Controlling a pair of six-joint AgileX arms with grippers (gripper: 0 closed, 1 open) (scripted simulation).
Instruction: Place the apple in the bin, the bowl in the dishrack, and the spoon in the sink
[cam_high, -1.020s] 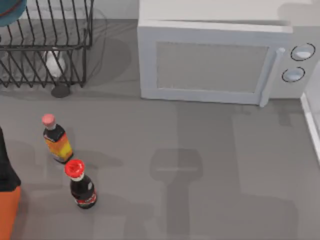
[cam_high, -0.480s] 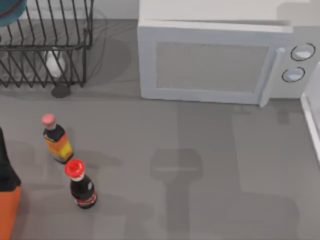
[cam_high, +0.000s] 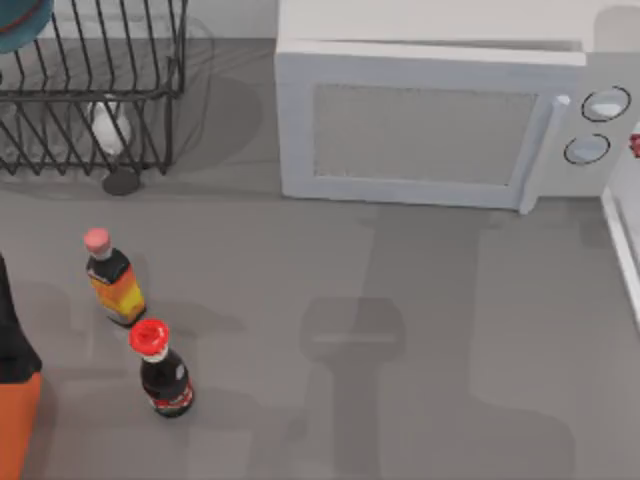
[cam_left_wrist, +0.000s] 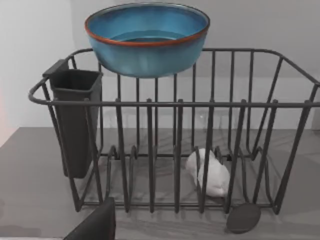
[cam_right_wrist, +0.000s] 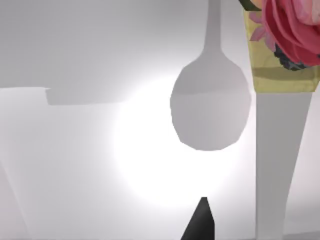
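Observation:
The teal-blue bowl (cam_left_wrist: 146, 37) with its reddish rim sits on top of the black wire dishrack (cam_left_wrist: 210, 105), at the table's back left; its edge (cam_high: 20, 25) peeks over the dishrack (cam_high: 90, 100). My left gripper (cam_left_wrist: 95, 226) hangs low in front of the rack, apart from it. The spoon (cam_right_wrist: 280, 145), white with a flowered band, is held by my right gripper (cam_right_wrist: 201, 220) above the white sink (cam_right_wrist: 75, 160), casting a spoon-shaped shadow there. A red bit of the spoon (cam_high: 635, 145) shows at the right edge. The orange bin (cam_high: 15, 420) is at the front left. The apple is out of view.
A white microwave (cam_high: 430, 120) stands at the back. Two bottles, one pink-capped (cam_high: 112, 280) and one red-capped (cam_high: 162, 370), stand at the left front. A white lump (cam_left_wrist: 212, 172) lies inside the rack beside a black cutlery holder (cam_left_wrist: 75, 120). The sink's rim (cam_high: 622, 250) runs along the right.
The arm's shadow on the table has shifted to the right. A red bit of the spoon has come into sight at the right edge. Bowl and bottles have stayed put.

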